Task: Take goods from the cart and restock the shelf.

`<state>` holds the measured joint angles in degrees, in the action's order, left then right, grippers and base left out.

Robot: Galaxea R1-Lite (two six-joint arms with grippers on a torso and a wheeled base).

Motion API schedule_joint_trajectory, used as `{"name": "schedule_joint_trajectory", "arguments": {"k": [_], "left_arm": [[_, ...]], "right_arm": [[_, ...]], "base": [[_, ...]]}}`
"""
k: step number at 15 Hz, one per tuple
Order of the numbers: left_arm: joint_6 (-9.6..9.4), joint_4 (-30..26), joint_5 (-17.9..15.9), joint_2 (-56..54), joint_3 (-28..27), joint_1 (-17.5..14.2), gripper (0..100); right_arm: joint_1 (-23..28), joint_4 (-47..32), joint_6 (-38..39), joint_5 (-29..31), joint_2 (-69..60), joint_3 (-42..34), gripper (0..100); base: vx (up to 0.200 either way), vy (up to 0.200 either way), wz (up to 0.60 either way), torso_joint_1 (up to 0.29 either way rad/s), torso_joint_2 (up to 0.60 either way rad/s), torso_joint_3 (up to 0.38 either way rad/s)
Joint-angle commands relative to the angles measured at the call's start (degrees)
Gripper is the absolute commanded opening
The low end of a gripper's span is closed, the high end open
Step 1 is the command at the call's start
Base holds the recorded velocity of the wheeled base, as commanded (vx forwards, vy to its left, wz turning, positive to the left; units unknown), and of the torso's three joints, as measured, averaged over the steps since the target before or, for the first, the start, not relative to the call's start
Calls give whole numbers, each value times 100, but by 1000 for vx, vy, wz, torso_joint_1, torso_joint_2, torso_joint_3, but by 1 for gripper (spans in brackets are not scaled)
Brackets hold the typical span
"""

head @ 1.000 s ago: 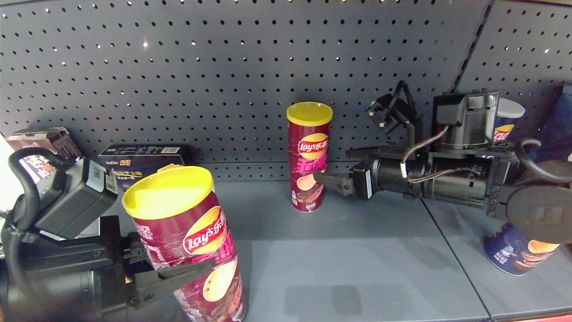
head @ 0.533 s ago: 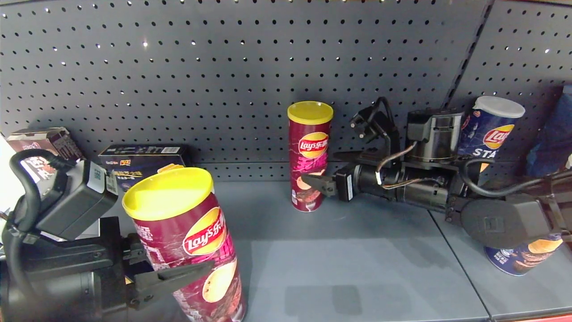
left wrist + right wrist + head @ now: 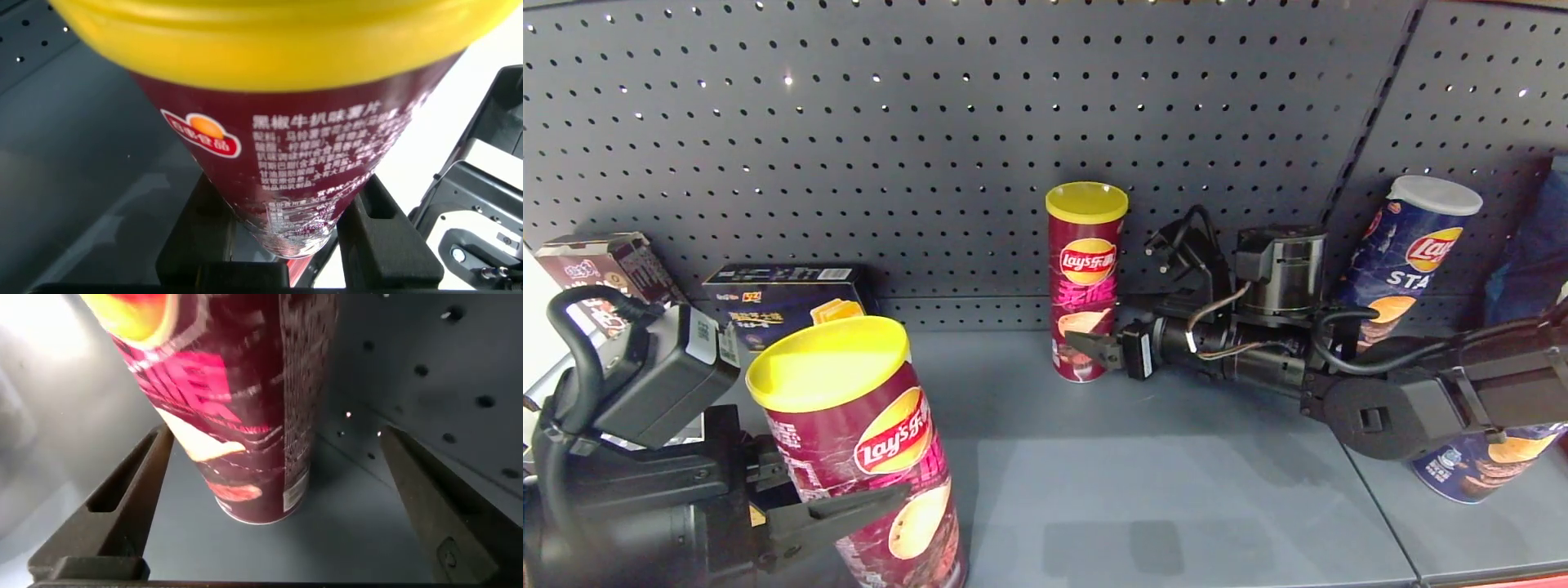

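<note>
A maroon chips can with a yellow lid (image 3: 1086,282) stands upright at the back middle of the grey shelf (image 3: 1176,474). My right gripper (image 3: 1096,341) is low at its base, open, its fingers on either side of the can (image 3: 245,416) without gripping it; one finger (image 3: 122,506) shows wide of the can. At the front left, my left gripper (image 3: 845,510) is shut on a second maroon can with a yellow lid (image 3: 866,441), held tilted slightly. The left wrist view looks down the held can (image 3: 302,139) from its lid to its base, between the fingers (image 3: 384,229).
Two dark boxes (image 3: 788,290) (image 3: 600,261) lie at the back left. A blue chips can (image 3: 1409,237) leans against the pegboard at the right, and another blue can (image 3: 1474,461) stands in front, behind my right arm. Open shelf floor lies between the two maroon cans.
My right arm has pushed left and deeper into the shelf, uncovering the leaning blue can; its open gripper now straddles the standing can's base. The left arm and its can barely shifted.
</note>
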<state>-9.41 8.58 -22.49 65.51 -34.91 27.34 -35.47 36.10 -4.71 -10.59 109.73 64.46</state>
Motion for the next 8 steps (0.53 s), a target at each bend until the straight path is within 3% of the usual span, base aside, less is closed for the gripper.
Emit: {"name": "schedule_joint_trajectory", "arguments": {"k": [1,8], "left_arm": [[1,3,-1,-3,2,-1,0],[1,3,-1,5,2,-1,0]], "right_arm": [[-3,3,-4,-4,58,5,100],[-3,161,-4,5,330,128,100]], "base": [[0,0,0,0,0,0],[0,0,0,0,0,0]]}}
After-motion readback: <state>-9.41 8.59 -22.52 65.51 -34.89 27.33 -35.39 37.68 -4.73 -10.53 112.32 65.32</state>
